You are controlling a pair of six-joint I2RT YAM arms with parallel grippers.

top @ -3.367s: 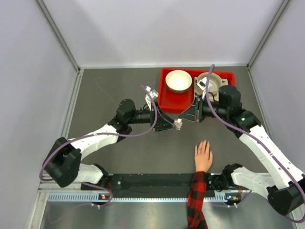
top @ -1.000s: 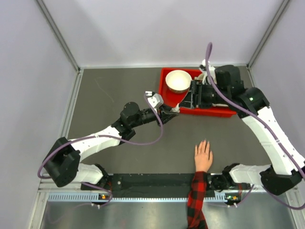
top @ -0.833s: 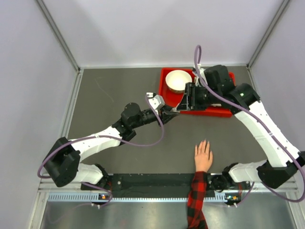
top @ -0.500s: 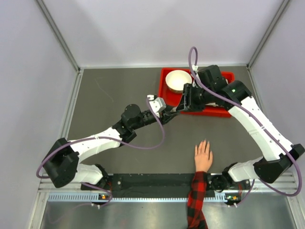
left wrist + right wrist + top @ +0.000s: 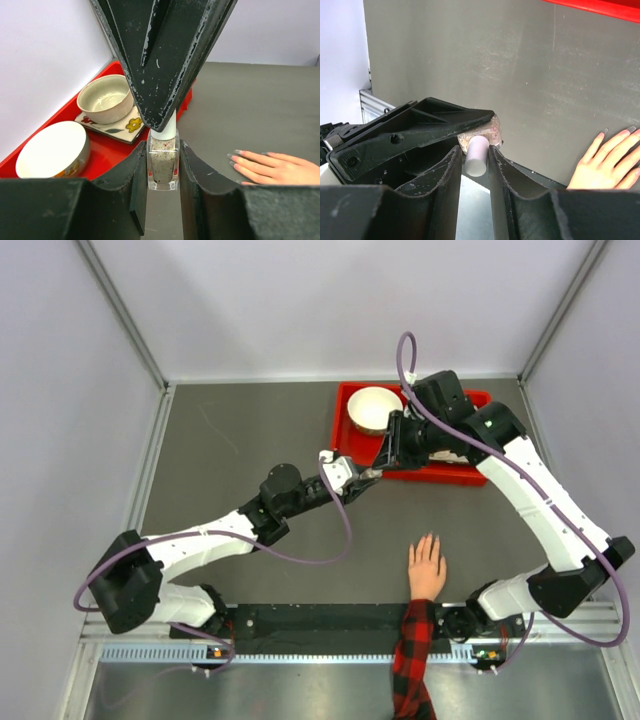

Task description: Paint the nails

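Note:
A light-skinned hand [image 5: 427, 567] with a red-and-black plaid sleeve lies flat near the table's front edge; its pale nails [image 5: 233, 156] show in the left wrist view, and the hand also shows in the right wrist view [image 5: 605, 165]. My left gripper [image 5: 366, 478] is shut on a small glass polish bottle [image 5: 163, 160], held above the table by the tray's front edge. My right gripper [image 5: 381, 464] comes down from above, its jaws around the bottle's white cap [image 5: 476, 156]. Both grippers are well behind the hand.
A red tray [image 5: 470, 474] at the back right holds a cream bowl [image 5: 375, 410]; a second bowl on a flowered square plate [image 5: 106, 98] shows in the left wrist view. Grey walls enclose the table.
My right gripper turned and opened a little around the bottle's cap. My left gripper shifted slightly right and back with the bottle. The hand has not moved.

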